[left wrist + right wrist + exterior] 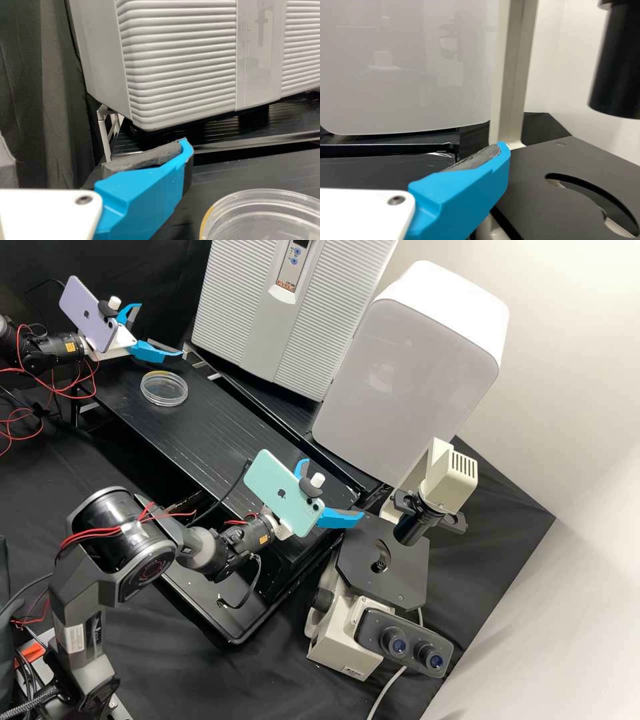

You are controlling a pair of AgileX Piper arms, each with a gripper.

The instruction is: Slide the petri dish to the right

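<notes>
A clear round petri dish [164,387] lies flat on the far left end of the black ribbed platform [220,433]. My left gripper [160,329] hovers just behind and above the dish, open, holding nothing. In the left wrist view one of its blue fingers [145,185] sits beside the dish rim [265,215], not touching it. My right gripper [335,488] is open and holds nothing at the platform's near right end, over the edge of the microscope stage [383,560]. One of its blue fingers [465,185] shows beside that stage [560,170].
A white ribbed appliance [280,307] stands behind the platform, close to the left gripper. A tall white box [407,367] stands at the platform's right end, with the microscope [380,613] in front of it. Red cables [27,373] trail at the left.
</notes>
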